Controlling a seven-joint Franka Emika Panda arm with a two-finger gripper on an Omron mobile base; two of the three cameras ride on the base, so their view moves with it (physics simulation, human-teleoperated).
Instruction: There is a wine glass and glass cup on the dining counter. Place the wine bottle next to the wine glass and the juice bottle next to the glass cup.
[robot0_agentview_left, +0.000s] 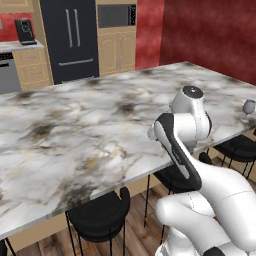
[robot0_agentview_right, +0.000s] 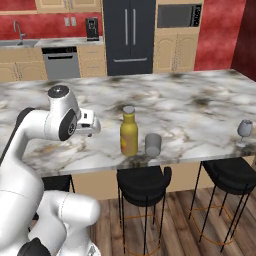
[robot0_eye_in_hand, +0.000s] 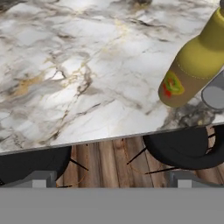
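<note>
Gripper (robot0_eye_in_hand: 109, 178) empty, fingers (robot0_eye_in_hand: 40, 179) wide apart, over the marble counter (robot0_agentview_right: 200, 115) edge; juice bottle (robot0_agentview_right: 129, 133) right of the fingers, upright, long axis vertical, squat amber, grey cap, round red-and-yellow label, no legible writing; clear straight-sided cup (robot0_agentview_right: 153, 145) just beside its right; stemmed wine glass (robot0_agentview_right: 243, 131) far right.

Dining counter (robot0_agentview_right: 200, 107): broad veined marble slab, black stools along its near edge. Juice bottle (robot0_agentview_right: 129, 132) upright near that edge, glass cup (robot0_agentview_right: 153, 144) just beside it at 3 o'clock, whether touching unclear. Wine glass (robot0_agentview_right: 244, 131) upright, well apart at 3 o'clock, near the counter's corner.
</note>
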